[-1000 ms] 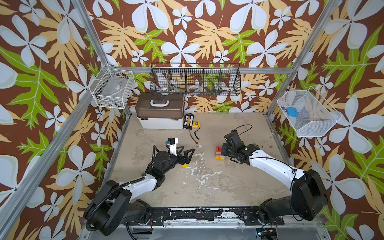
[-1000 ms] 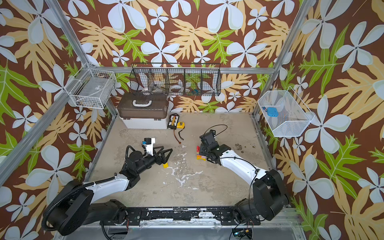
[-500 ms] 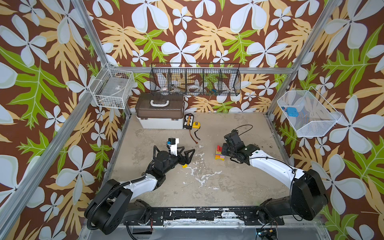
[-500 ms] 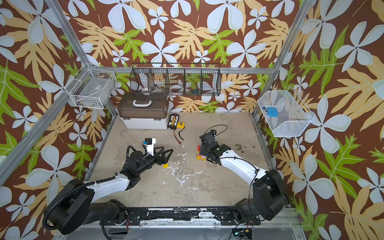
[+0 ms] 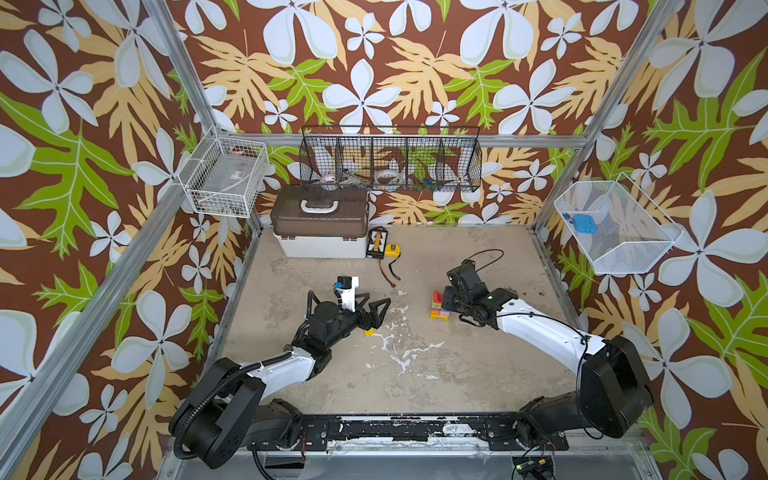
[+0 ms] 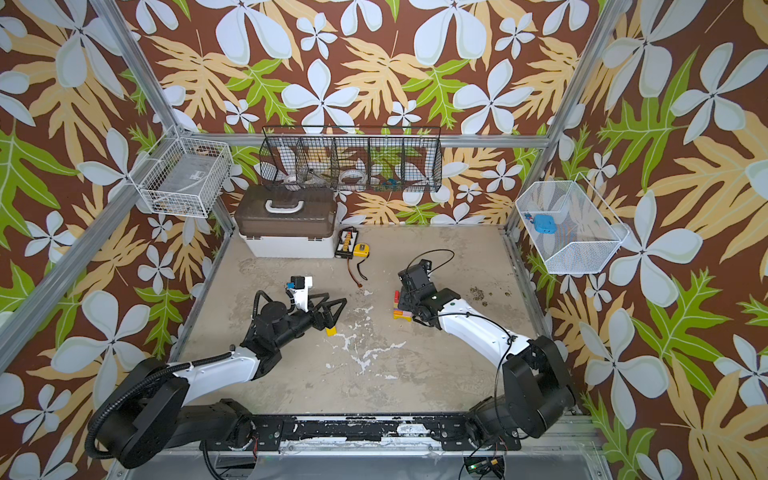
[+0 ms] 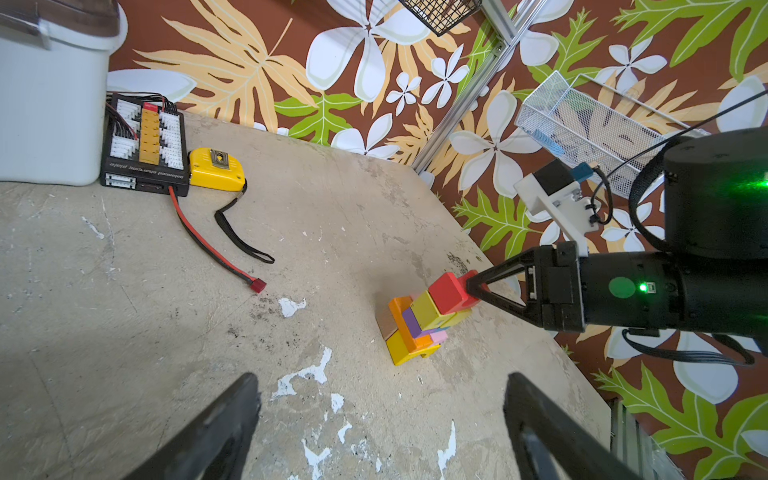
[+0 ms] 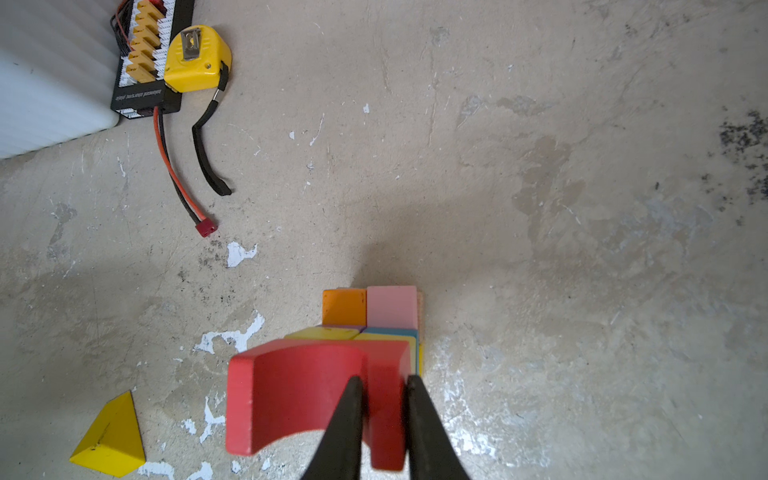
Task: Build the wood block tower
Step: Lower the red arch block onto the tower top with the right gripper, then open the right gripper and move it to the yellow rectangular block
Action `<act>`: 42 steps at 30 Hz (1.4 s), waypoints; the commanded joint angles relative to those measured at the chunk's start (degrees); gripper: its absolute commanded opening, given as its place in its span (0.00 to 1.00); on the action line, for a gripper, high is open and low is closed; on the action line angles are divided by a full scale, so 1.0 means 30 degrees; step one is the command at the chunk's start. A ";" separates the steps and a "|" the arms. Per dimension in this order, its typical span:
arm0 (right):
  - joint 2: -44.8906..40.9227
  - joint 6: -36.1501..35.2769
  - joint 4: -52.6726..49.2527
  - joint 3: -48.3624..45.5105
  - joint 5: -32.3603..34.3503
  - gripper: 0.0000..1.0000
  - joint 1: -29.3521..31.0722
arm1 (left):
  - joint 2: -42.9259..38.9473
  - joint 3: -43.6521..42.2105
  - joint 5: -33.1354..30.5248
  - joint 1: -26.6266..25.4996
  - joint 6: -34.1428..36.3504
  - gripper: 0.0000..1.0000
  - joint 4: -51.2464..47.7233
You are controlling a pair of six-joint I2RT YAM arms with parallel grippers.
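Note:
The tower (image 5: 439, 311) (image 6: 402, 311) is a short stack of yellow, orange, pink, purple, tan and teal wood blocks (image 7: 415, 328) on the floor, right of centre. A red arch (image 8: 299, 390) (image 7: 448, 291) lies on its top, against a yellow block. My right gripper (image 8: 384, 380) (image 5: 446, 300) is shut on one leg of that arch. A yellow triangular block (image 8: 110, 440) (image 5: 369, 331) lies apart on the floor to the left. My left gripper (image 7: 380, 378) (image 5: 376, 308) hovers just behind it, open, with nothing between its fingers.
A brown-lidded white toolbox (image 5: 320, 228) stands at the back. Beside it are a black connector board (image 5: 376, 243), a yellow tape measure (image 5: 391, 249) and a red-black cable (image 7: 208, 245). Wire baskets (image 5: 615, 228) hang on the walls.

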 commanded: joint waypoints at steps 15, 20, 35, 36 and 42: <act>-0.0239 0.0138 0.0060 0.0072 0.0031 0.35 0.0007 | -0.0018 0.0144 -0.0136 -0.0078 0.0129 0.93 0.0257; -0.1365 -0.0449 -0.0374 0.0344 0.0539 0.44 0.0032 | -0.0763 -0.0263 -0.1721 -0.0077 0.0093 0.93 -0.0143; -0.1371 -0.4651 0.2643 0.1575 0.2491 0.73 0.7641 | -0.7399 -0.3162 -1.7396 0.0184 -0.3074 1.00 -0.4750; 0.0010 -0.4867 0.2206 0.2471 0.2325 0.72 0.8105 | -0.7465 -0.3200 -1.7724 0.0233 -0.2978 1.00 -0.4750; 0.5817 -0.5607 0.1822 0.5519 -0.1167 0.72 0.9586 | -0.7506 -0.3355 -1.8399 0.0391 -0.3239 1.00 -0.4838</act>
